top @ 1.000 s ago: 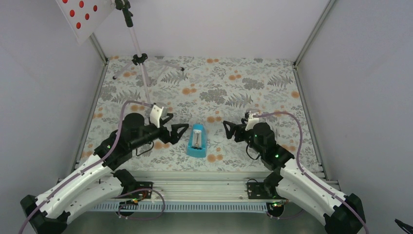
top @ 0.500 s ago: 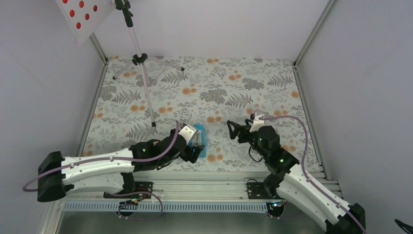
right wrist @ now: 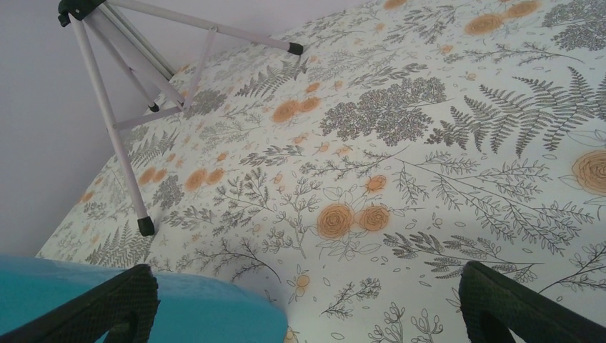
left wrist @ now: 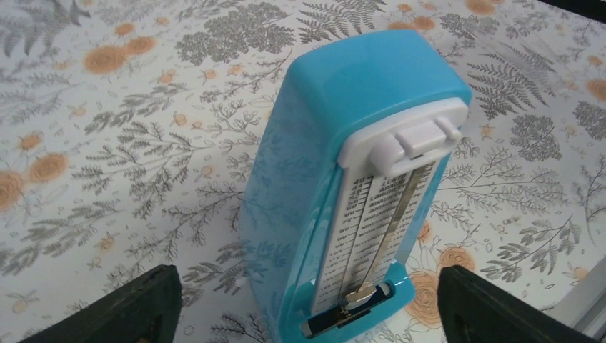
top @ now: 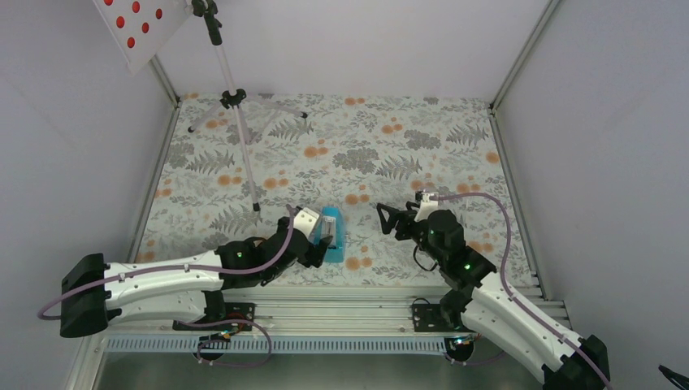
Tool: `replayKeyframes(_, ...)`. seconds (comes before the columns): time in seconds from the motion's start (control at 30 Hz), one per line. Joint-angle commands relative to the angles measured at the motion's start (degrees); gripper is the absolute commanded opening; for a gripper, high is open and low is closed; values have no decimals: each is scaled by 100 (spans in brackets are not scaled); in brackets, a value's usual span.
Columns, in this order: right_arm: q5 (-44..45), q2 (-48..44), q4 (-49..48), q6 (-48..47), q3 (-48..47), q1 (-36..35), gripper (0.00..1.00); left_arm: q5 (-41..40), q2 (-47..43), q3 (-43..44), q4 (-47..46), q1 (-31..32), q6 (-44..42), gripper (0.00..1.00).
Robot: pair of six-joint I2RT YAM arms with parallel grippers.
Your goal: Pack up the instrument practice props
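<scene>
Turquoise plastic is what I watch from the top camera: the metronome (top: pixel 331 221) stands near the front middle of the floral worktop (top: pixel 422 146). My left end effector (top: pixel 323 244), which a second ago hung raised off to its left, has swung low and come in around its near end, so I judge the first pick of the packing job is about to start. My right end effector (top: pixel 388 219) waits just right of the metronome, hardly shifted, fingers apart and empty. The music stand (top: pixel 236 122) is untouched at the far left, legs spread, and its pale desk (top: pixel 134 24) shows rows of red dots, which I take for the red sheets behind the perforations. On the left wrist camera the metronome sits between my two dark fingers (left wrist: pixel 128 304), which stand wide on either side with cloth showing between each and the case: apart, not yet clamped. Its white face carries a printed tempo scale, but the figures are too small to read, and I see no brand name. On the right wrist camera both fingers (right wrist: pixel 514 304) stand wide with nothing between them, a turquoise edge low at the left and the stand's legs beyond; no writing there.
</scene>
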State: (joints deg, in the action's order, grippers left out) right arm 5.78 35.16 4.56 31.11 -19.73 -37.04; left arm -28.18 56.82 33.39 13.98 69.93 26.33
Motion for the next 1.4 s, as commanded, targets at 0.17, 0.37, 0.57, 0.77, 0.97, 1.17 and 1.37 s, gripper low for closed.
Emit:
replayKeyframes(0.17,-86,52,-183,140,108,28,100,-68,87,2,-417,29,-201,83)
replayKeyframes(0.37,-104,51,-146,140,83,28,100,-166,302,70,-431,-33,-223,79)
replayKeyframes(0.57,-133,46,-116,163,121,29,100,-2,261,-24,-732,-130,-374,72)
replayKeyframes(0.77,-165,28,-95,184,138,30,100,98,357,-42,-892,-229,-473,71)
replayKeyframes(0.97,-150,-76,-50,175,153,30,100,107,411,-41,-890,-339,-473,65)
replayKeyframes(1.17,-148,-113,-38,171,190,25,100,120,456,-50,-942,-350,-471,57)
replayKeyframes(1.37,-148,-123,-39,179,198,30,100,147,478,-43,-952,-356,-471,49)
